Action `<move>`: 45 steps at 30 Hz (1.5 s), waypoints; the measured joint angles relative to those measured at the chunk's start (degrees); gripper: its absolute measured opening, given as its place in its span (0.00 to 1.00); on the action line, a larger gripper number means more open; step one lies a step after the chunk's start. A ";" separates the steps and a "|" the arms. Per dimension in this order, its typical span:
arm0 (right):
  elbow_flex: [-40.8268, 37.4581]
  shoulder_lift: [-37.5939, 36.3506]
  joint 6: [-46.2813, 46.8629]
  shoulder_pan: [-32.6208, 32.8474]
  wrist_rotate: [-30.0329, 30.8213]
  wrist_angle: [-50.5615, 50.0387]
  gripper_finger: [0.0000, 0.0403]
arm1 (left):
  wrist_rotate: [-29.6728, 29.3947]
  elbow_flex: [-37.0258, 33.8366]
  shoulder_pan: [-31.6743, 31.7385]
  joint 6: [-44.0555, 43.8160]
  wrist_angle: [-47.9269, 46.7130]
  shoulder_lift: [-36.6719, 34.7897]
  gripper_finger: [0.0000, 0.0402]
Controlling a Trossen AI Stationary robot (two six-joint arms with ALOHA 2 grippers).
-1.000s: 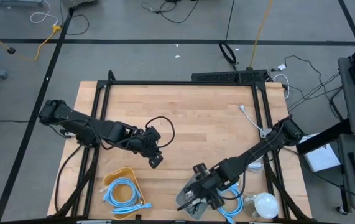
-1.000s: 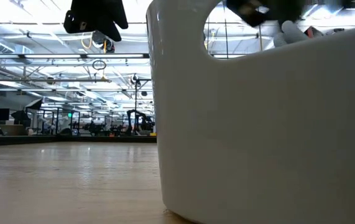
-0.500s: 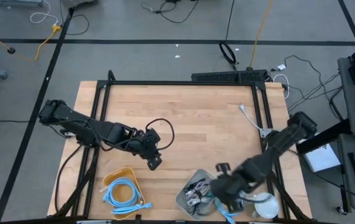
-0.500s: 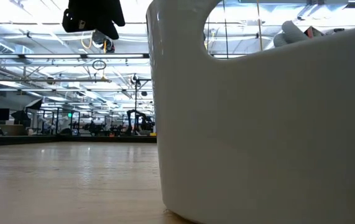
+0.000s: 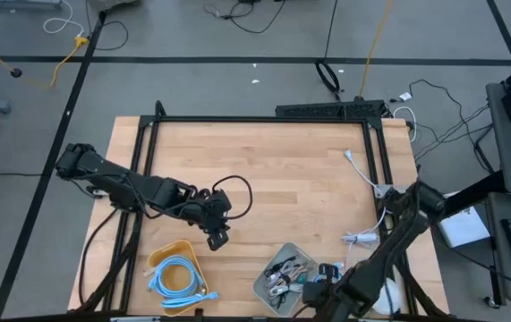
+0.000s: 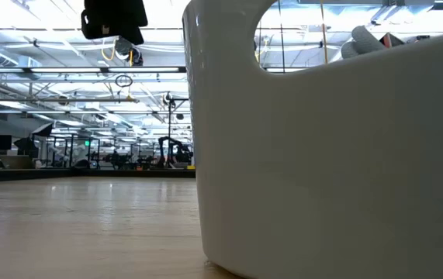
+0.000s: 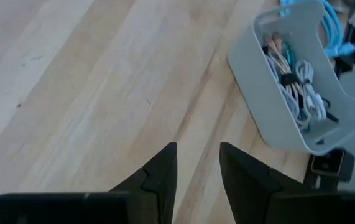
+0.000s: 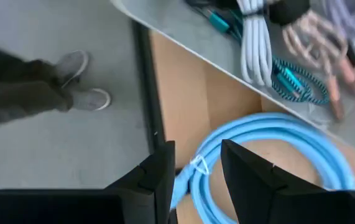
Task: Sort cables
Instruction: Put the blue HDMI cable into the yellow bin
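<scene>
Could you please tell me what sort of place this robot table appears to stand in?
Probably a large robotics lab or workshop hall: long rows of ceiling lights over distant workstations, loose black cables on the grey floor, and a dark metal frame around the wooden table.

Two dark jointed arms, black cable looping off left arm (image 5: pixel 139 188), matte black tapered fingers (image 7: pixel 158 177)

nope, no readable text, labels, brands or numbers anywhere in these views. nothing legible on the table, the bins or the arms, and the room behind is too far off to make out any signs.
</scene>
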 joint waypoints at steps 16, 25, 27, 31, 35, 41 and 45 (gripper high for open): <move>-2.04 9.34 12.55 0.23 -4.58 2.27 0.31 | -0.34 0.00 -4.90 1.57 0.01 -0.02 0.30; -10.47 8.94 18.87 -0.44 -5.95 20.30 0.27 | -1.80 0.00 -6.44 0.61 0.07 -0.02 0.30; -11.28 8.65 20.69 -0.59 -6.09 21.05 0.22 | -1.92 0.00 -6.60 0.16 0.09 -0.02 0.30; -11.45 7.08 21.33 -0.41 -3.06 17.92 0.08 | -1.90 0.00 -7.18 -0.02 0.15 -0.02 0.30; -11.72 2.63 23.97 -0.34 2.69 8.42 0.07 | -1.96 0.00 -7.24 -0.02 0.24 -0.02 0.30; -11.61 -8.81 25.70 -1.52 12.60 -7.28 0.07 | -2.00 0.00 -7.28 0.11 0.24 -0.02 0.30; -11.54 -16.45 15.26 -6.05 11.73 -3.96 0.07 | -5.29 0.00 -7.25 -0.85 -0.22 -0.02 0.30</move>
